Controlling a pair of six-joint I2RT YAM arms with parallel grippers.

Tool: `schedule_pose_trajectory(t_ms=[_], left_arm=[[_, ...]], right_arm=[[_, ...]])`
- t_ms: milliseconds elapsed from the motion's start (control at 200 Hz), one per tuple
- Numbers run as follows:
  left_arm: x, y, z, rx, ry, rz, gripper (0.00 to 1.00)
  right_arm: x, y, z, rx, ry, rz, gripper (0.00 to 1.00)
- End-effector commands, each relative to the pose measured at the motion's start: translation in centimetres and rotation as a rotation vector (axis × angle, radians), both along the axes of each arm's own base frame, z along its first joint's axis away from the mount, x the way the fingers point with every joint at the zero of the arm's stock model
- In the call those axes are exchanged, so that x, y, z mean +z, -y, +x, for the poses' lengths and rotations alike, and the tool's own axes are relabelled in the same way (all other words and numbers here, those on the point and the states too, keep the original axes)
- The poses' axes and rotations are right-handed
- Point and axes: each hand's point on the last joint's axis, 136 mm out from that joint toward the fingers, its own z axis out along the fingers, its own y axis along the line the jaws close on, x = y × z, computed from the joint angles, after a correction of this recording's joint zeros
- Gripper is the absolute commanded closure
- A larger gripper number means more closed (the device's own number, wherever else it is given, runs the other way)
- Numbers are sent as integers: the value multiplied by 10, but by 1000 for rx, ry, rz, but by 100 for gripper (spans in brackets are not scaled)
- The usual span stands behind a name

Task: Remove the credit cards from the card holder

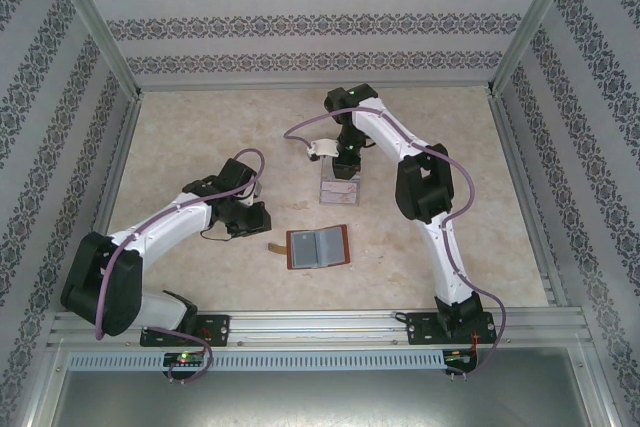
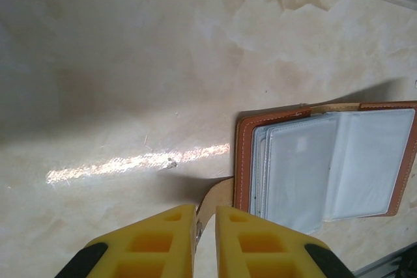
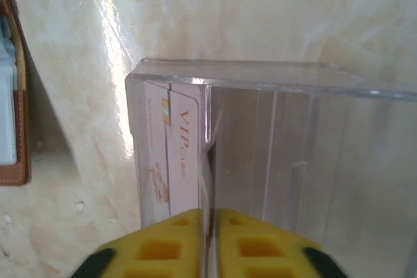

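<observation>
Left pincer point(image 2: 206, 216) part open near the strap point(image 2: 218, 196) of the open holder point(image 2: 242, 154), which lay just right of it, long axis left-right, nearer this arm than the right one.

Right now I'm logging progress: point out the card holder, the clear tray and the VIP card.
card holder point(image 1: 318, 247): top external, inner pockets.
clear tray point(image 3: 260, 73): right wrist, top rim.
VIP card point(image 3: 181, 154): right wrist, printed face.

You can read "VIP CARD" in orange letters, running lengthwise on the pale card point(image 3: 179, 154) standing in the clear tray point(image 3: 273, 69). The smaller print beside it on that card is too blurred to make out.
</observation>
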Motion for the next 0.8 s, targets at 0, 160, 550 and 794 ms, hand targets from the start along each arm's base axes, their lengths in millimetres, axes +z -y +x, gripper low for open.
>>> schedule_pose_trajectory(t_ms=[0, 160, 550, 794], left_arm=[[4, -3, -1, -4, -6, 3, 85], [6, -1, -2, 0, -1, -18, 84], [7, 4, -7, -4, -2, -67, 83], [13, 7, -6, 1, 8, -88, 83]], right_arm=[[2, 1, 1, 14, 6, -14, 74], [34, 1, 27, -42, 193, 12, 65], [34, 9, 49, -74, 403, -41, 63], [11, 4, 47, -71, 425, -42, 63]])
